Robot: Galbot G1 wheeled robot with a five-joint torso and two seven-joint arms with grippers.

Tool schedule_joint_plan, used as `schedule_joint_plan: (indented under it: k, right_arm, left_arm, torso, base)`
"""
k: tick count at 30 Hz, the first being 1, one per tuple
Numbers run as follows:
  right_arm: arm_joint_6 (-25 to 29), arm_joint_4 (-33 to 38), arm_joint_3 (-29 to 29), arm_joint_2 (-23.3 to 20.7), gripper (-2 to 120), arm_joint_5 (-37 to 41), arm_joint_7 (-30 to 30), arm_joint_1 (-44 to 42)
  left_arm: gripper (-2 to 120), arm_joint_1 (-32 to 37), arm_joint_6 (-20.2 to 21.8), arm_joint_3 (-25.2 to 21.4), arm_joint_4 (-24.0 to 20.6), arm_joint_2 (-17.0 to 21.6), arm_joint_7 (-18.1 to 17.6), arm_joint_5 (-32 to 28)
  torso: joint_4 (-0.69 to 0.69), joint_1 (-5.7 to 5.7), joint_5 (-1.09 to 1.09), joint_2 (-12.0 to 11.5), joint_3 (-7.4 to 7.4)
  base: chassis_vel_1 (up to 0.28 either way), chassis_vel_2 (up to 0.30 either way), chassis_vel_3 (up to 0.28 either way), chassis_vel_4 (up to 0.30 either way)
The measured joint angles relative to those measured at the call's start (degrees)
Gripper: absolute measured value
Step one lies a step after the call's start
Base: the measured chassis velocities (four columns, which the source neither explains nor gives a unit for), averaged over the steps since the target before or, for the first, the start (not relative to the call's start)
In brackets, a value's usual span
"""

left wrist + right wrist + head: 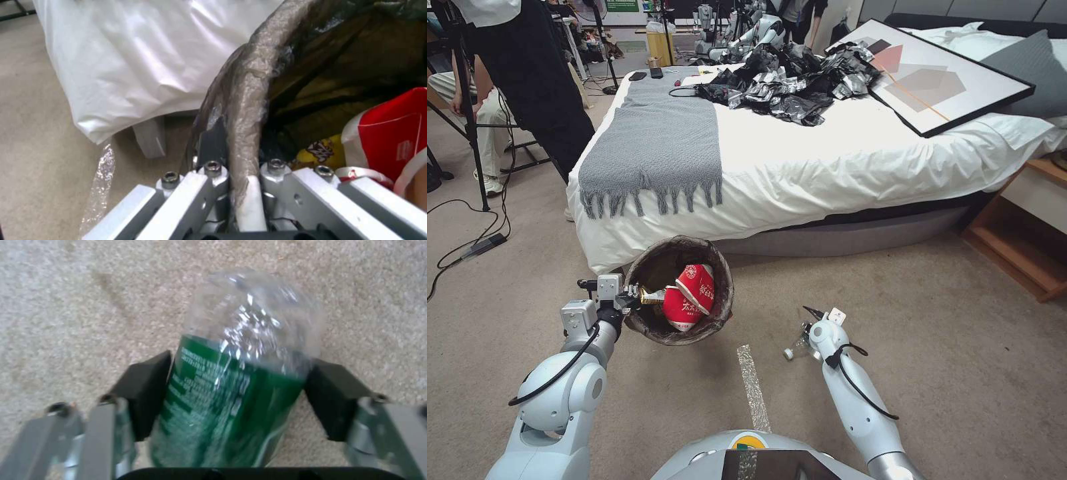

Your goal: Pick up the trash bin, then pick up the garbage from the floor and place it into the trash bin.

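Trash bin [720, 313] hangs off the floor, clamped at its rim by the left gripper [627, 298] at about nine o'clock on the rim; the left wrist view shows the fingers [209, 176] closed either side of the bag-wrapped edge [249, 100]. So the first step looks done. Inside lie two crushed red-and-white noodle bowls [690, 297] and a yellow wrapper [322, 151], so part of the litter is already in. The bin is a small round bucket lined with a dark bag folded over the rim, tilted a little toward the robot.

At roughly three o'clock from the bin, low over the carpet [960, 373], the right gripper [231, 396] has its black pads [146, 393] pressed to both sides of a clear bottle [236, 373] with a green label. That bottle is not yet in the bin.

Beyond the bin, at twelve o'clock, stands the bed [827, 173] with a grey blanket [654, 147].
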Motion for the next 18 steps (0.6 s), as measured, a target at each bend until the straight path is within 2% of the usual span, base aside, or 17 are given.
schedule_joint_plan:
  k: [4,7,13,18]
  right_arm:
    - [0.0,0.3,0.0,0.1,58,0.0,0.0,-0.1]
    - [-0.1,1.0,-0.1,0.2,38,0.0,0.1,-0.5]
    - [-0.1,1.9,-0.1,0.7,27,0.0,0.3,-0.8]
    - [-0.4,3.8,-0.2,0.7,27,0.2,1.1,-1.0]
  left_arm:
    - [0,0.0,0.0,0.0,0.0,0.0,0.0,0.0]
    - [0,-0.1,0.0,0.0,0.1,-0.1,0.0,0.0]
    - [0,-0.2,-0.1,-0.1,0.2,-0.1,0.1,0.0]
    - [0,-0.2,-0.1,-0.1,0.3,-0.1,0.2,0.0]
  torso:
    - [0.0,0.0,0.0,0.0,0.0]
    - [0.0,0.0,0.0,0.0,0.0]
    - [0.0,0.0,0.0,0.0,0.0]
    - [0.0,0.0,0.0,0.0,0.0]
  base:
    - [0.0,0.0,0.0,0.0]
    - [0.0,0.0,0.0,0.0]
    - [0.0,0.0,0.0,0.0]
    - [0.0,0.0,0.0,0.0]
